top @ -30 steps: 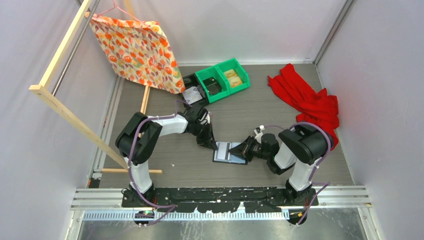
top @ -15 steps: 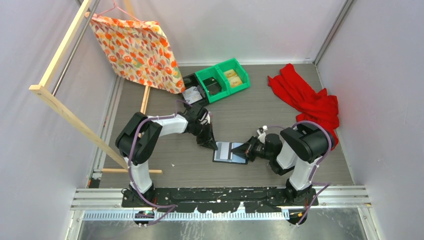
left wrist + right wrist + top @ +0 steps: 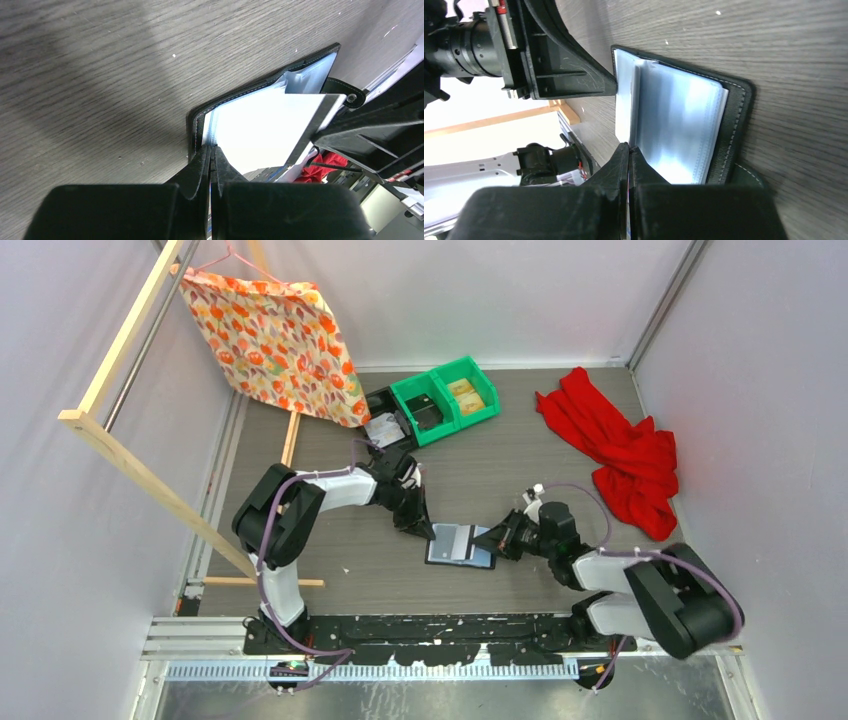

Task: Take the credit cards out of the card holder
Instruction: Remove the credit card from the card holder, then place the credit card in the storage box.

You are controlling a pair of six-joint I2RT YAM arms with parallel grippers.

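A grey wood-grain table (image 3: 480, 470) lay between white walls, with green bins (image 3: 445, 400) and a red cloth (image 3: 615, 445) toward the back. The wallet (image 3: 460, 545) lay open and flat at the middle, between the two arms. The left arm bent at the elbow, its forearm angled down and rightward to the wallet's left edge. The left gripper (image 3: 210, 148) was closed, tips against that edge; whether it pinched anything could not be told. The right arm lay low, elbow out to the right, forearm stretched leftward. The right gripper (image 3: 628, 146) was clamped on a white card (image 3: 265, 127), which was tilted up over the glossy sleeves, with its far end by the left fingertips.
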